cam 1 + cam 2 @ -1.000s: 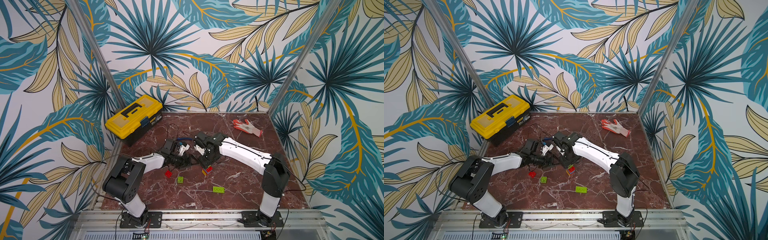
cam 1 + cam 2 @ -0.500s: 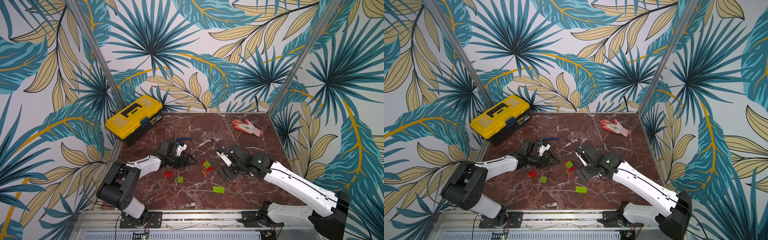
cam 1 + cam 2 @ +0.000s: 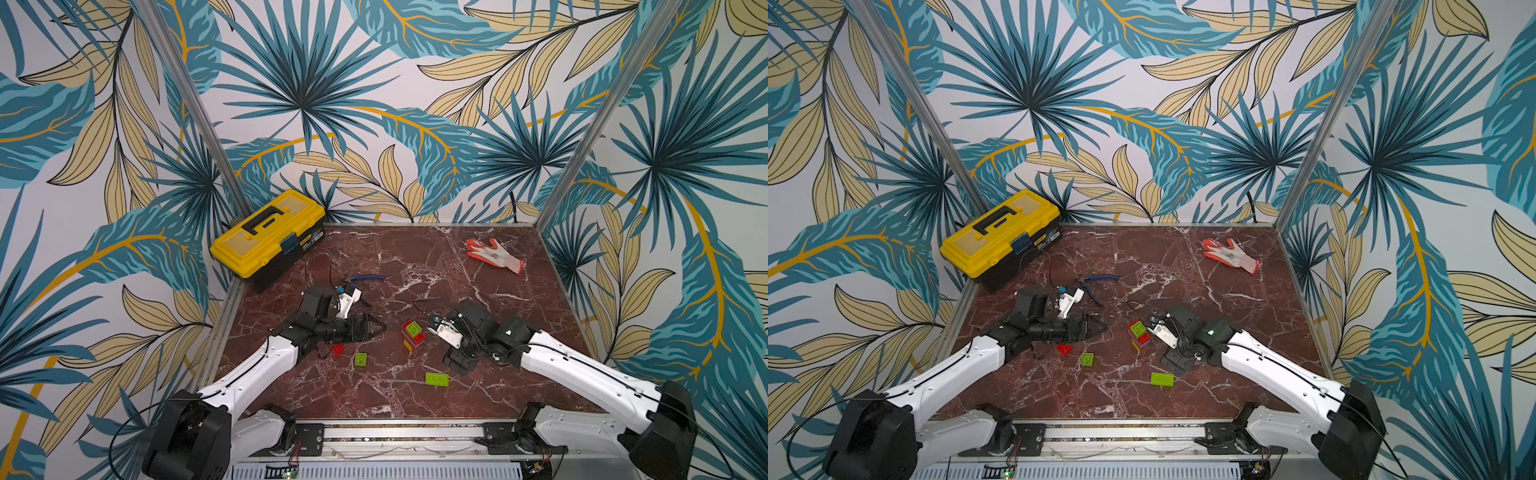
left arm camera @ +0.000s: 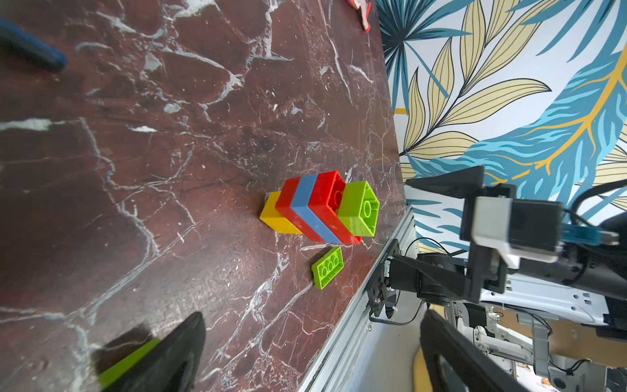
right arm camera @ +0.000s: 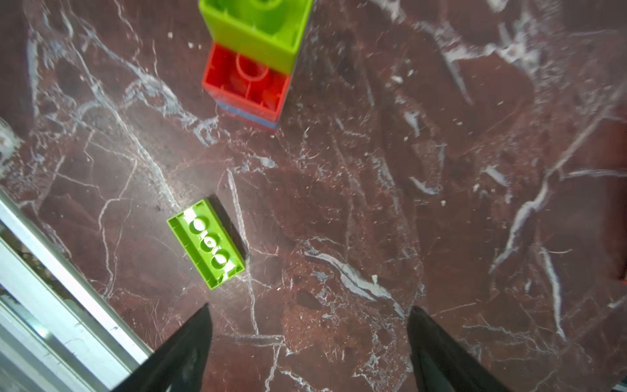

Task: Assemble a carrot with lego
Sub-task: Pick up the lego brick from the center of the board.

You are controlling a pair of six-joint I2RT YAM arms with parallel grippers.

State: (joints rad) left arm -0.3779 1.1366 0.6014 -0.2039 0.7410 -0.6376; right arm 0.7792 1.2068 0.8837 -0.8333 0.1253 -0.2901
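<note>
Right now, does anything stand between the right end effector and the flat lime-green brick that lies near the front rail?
Nothing visible does. In the right wrist view the right end effector is open, and only bare marble table lies between its fingertips and the flat lime-green brick. The carrot stands apart, off that path.

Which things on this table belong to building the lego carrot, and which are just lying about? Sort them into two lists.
Belongs to the job:
- carrot stack, standing upright
- loose red brick
- square lime brick
- long lime brick

Just lying about:
- yellow toolbox
- blue-handled pliers
- orange and white glove
</note>
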